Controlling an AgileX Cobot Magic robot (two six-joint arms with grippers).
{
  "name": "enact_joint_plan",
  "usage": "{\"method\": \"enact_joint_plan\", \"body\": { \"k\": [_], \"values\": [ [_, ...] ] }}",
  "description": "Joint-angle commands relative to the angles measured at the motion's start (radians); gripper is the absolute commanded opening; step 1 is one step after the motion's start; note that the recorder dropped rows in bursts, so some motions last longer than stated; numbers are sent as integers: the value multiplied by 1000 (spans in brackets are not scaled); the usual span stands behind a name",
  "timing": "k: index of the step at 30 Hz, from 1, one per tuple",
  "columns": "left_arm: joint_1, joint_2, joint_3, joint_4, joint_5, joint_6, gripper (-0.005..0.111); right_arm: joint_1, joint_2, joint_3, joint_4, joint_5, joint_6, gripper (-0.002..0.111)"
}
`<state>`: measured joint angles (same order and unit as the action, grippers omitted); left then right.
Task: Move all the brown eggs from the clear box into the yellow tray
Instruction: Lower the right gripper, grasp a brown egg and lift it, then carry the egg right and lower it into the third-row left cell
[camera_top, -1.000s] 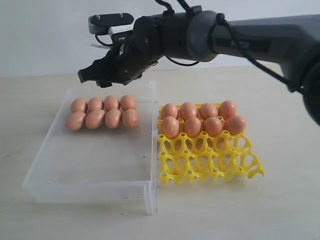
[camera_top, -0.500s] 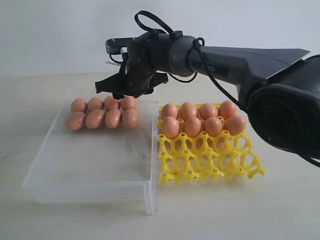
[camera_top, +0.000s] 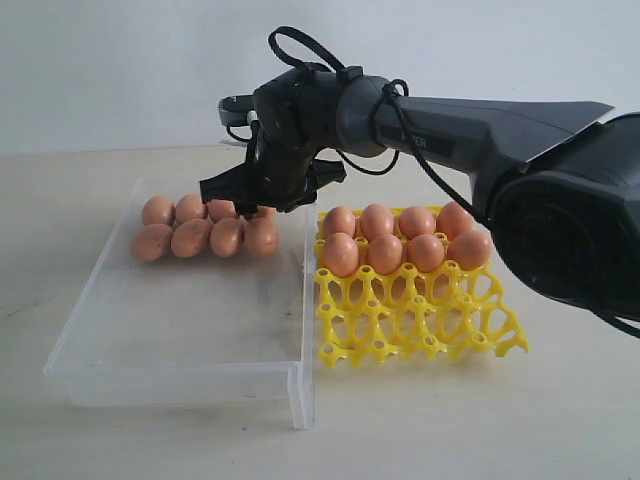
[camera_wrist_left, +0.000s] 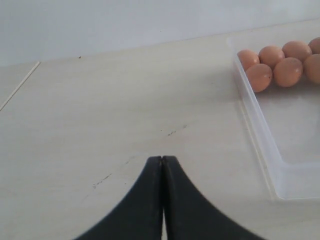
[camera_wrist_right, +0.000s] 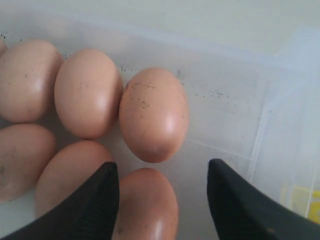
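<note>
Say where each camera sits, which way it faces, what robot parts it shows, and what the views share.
Exterior: off the arms, facing the clear box and yellow tray side by side; right gripper over the box's brown eggs.
Left wrist: on the left arm, facing across the table toward the box's end; left gripper shut.
Right wrist: looking down into the box at eggs; open fingers.
Shared: all show the boxed eggs.

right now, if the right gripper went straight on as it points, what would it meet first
Probably the brown egg framed by the open right gripper, in the clear box; depth unclear.
</note>
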<state>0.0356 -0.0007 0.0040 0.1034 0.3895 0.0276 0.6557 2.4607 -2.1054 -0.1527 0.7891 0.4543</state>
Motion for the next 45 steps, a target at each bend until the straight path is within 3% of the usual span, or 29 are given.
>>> {"method": "enact_joint_plan", "body": {
  "k": [1,20,22,26,39,45],
  "values": [
    [-6,1,-4,-2,-9,-5,0,-3,2,-8,23,0,-2,53],
    [-6,1,-4,-2,-9,-5,0,7,81,-8,65,19,-56,52],
    [-6,1,-4,-2,-9,-5,0,7,86,-8,65,19,-72,41],
    [-6,1,-4,-2,-9,-5,0,7,82,-8,80,21,-101,0],
    [-6,1,-4,-2,-9,-5,0,21,-116,-4,91,-49,-162,0],
    [-6,1,-4,-2,-9,-5,0,65,-279,38,-33,-102,-174,0]
  ]
}}
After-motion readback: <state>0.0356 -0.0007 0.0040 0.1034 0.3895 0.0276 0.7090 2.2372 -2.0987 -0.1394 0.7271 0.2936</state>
